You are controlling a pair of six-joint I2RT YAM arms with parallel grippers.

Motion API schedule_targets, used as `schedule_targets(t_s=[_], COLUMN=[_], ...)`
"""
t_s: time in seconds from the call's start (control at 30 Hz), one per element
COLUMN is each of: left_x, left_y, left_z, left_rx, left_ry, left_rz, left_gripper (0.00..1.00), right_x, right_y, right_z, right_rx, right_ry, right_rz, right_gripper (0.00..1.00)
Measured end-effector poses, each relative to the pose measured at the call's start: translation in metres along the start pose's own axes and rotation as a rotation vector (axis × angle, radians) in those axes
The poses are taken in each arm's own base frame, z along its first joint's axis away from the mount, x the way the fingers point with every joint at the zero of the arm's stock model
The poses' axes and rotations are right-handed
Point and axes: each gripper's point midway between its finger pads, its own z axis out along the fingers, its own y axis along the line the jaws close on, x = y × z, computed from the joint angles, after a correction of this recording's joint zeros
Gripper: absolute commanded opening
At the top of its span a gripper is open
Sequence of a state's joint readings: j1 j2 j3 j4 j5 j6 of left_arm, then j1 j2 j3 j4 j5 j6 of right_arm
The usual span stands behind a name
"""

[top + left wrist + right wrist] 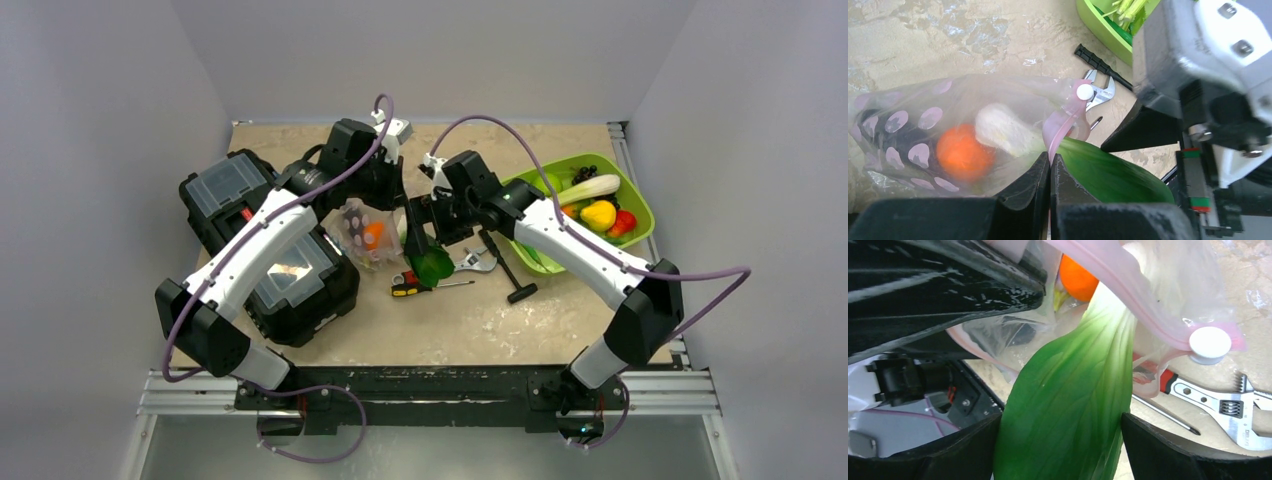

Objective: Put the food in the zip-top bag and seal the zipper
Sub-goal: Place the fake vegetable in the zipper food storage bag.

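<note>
The zip-top bag [362, 232] hangs off the table, clear with pale spots, held up by its mouth. My left gripper [1050, 162] is shut on the pinkish zipper [1063, 127], just below the white slider [1084, 92]. An orange ball [963, 152] and a whitish piece [1003, 130] lie inside the bag. A green leaf [1073, 390] pokes pale end first into the bag's mouth, under the zipper [1128, 295]. My right gripper [1060, 417] is open, its fingers wide on either side of the leaf's broad end. More food sits in the lime tray [640, 215].
A black toolbox stands at the left under the left arm. A wrench [475, 262], a black-and-yellow screwdriver [420, 288] and a black T-handle tool [510, 270] lie on the table below the bag. Both wrists crowd together around the bag's mouth.
</note>
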State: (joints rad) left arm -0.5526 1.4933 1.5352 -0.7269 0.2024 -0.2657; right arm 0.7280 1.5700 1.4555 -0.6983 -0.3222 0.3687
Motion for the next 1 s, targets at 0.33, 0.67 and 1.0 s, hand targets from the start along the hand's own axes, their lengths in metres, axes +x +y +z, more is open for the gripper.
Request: schedule_targets(t_s=[0.33,0.67,1.0], left_x=[0.001,0.003,-0.009], left_y=[0.001,0.001,-0.001], left_z=[0.001,0.001,0.002], left_rx=[-0.002,0.001,0.017], left_ry=[0.006,0.011,-0.032], left_rz=[0.000,0.013,0.027], left_gripper=[0.00,0.00,0.00], right_x=[0.011,-0.021,-0.047], right_y=[-0.014,-0.004,0.013], right_z=[0.025,-0.004,-0.003], right_rx=[0.116,0.072,-0.002], right_ry=[-0.033,-0.331,-0.455], right_rz=[-0.105,-0.189,-0.232], right_gripper=[0.00,0.00,0.00])
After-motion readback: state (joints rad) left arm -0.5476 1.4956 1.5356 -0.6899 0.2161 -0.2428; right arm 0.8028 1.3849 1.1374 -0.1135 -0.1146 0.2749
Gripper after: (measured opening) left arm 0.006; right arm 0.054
